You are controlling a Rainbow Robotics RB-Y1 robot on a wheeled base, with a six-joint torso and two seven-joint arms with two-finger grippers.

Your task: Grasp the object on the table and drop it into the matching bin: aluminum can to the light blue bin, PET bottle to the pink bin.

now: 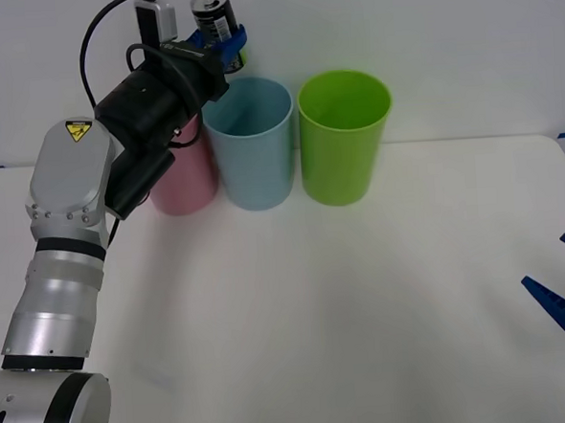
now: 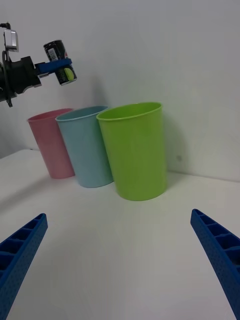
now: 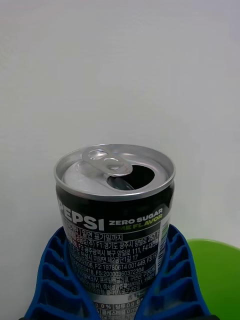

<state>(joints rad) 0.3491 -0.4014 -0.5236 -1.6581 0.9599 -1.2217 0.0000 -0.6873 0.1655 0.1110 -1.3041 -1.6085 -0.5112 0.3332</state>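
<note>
Left gripper (image 1: 222,44) fingers (image 3: 50,270) are clamped around the aluminum can (image 1: 213,14), blue ribbed pads hugging the lower half of the body on both sides. The can is up in the air, roughly upright with a slight tilt, long axis near vertical, silver top with the tab opening facing up.

Key relation: in the front view the can sits at about 11 o'clock of the light blue bin (image 1: 250,142), above its rim and close to the edge nearest the pink bin (image 1: 181,184), not clearly centred over the mouth. My read: nudge toward 4 o'clock before release so it doesn't clip the rim.

Can is rigid thin metal, glossy dark print, smooth cylinder. Bins are tall tapered plastic cups, matte, standing in a row touching or nearly so: pink, light blue, then lime green bin (image 1: 344,136) at 3 o'clock of the blue.

Right gripper (image 2: 120,260) is parked well above the table (image 1: 318,315) at 4 o'clock, fingers spread wide, empty. Left arm is the one doing the drop.
</note>
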